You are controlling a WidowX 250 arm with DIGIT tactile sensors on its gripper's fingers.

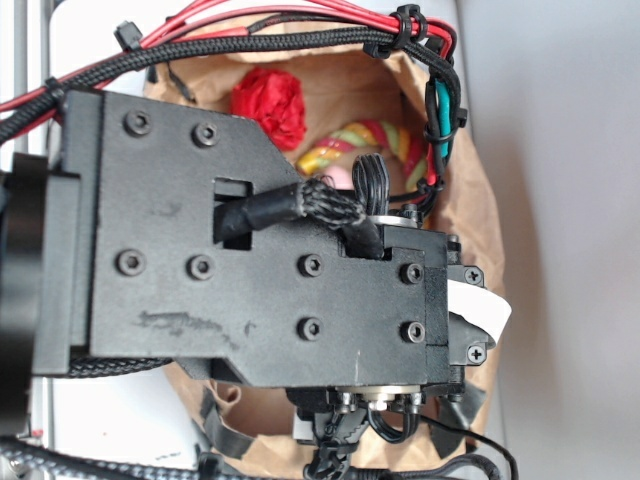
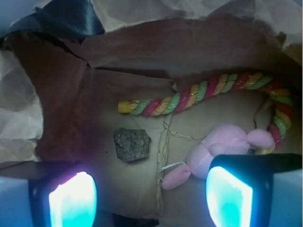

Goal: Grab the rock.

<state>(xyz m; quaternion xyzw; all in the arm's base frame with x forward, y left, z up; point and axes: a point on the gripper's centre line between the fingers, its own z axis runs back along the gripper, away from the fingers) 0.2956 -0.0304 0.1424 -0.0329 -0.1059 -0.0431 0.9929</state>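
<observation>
The rock [image 2: 132,144], a small dark grey-brown angular lump, lies on the floor of the brown paper bag [image 2: 61,109] in the wrist view. My gripper [image 2: 150,201] is open, and its two glowing pads [image 2: 73,201] stand wide apart with nothing between them. The rock sits just beyond the fingertips, nearer the left pad and apart from it. In the exterior view the arm's black body [image 1: 240,250] hangs over the bag [image 1: 470,210] and hides the rock.
A pink plush toy [image 2: 222,144] lies right of the rock, partly behind the right finger. A striped rope [image 2: 208,92] curves along the back and right. A red ruffled paper ball [image 1: 268,102] sits in the bag. Crumpled bag walls close in all round.
</observation>
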